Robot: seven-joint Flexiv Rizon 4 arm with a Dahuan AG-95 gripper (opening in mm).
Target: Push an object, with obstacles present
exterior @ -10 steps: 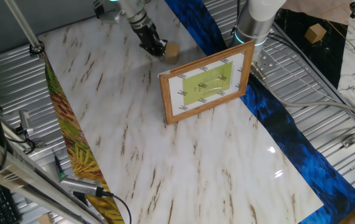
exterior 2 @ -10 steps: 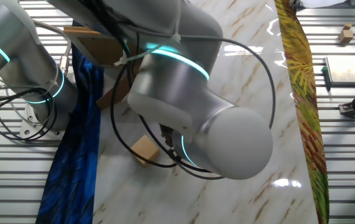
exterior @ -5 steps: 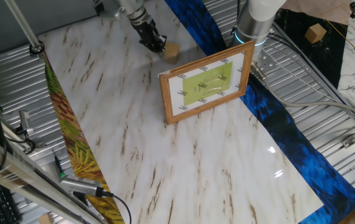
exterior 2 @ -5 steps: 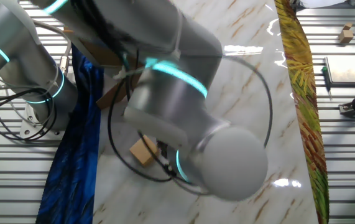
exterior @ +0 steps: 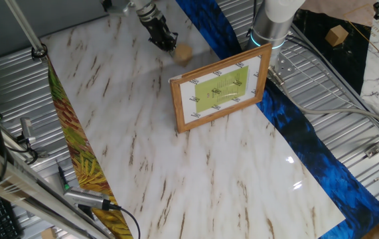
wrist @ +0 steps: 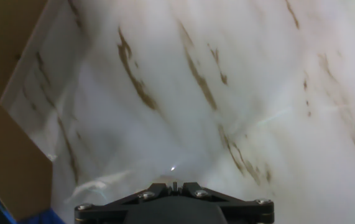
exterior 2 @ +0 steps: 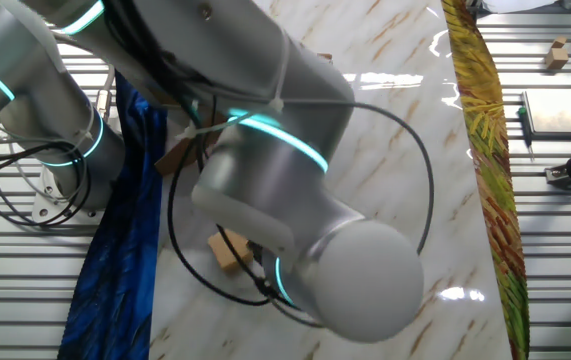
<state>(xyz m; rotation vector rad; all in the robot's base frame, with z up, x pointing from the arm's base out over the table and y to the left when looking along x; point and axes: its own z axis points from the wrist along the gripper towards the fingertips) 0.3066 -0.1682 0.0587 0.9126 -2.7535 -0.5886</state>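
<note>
Wooden block (exterior: 184,54) just beside the tips of the pressed-together jaws.

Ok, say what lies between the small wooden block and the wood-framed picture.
Only bare marble tabletop, in one fixed view, between the small wooden block and the wood-framed picture.

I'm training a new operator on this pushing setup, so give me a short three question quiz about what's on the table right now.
1. True or false: the pincer holds the wooden block up off the marble table.
2. The picture frame is: A lying flat, B standing upright, C hanging off the edge.
3. Fill in: the cloth strip beside the frame is ____ in colour.
Key: 1 false, the block sits on the table beside the pincer; 2 B; 3 blue.
</note>
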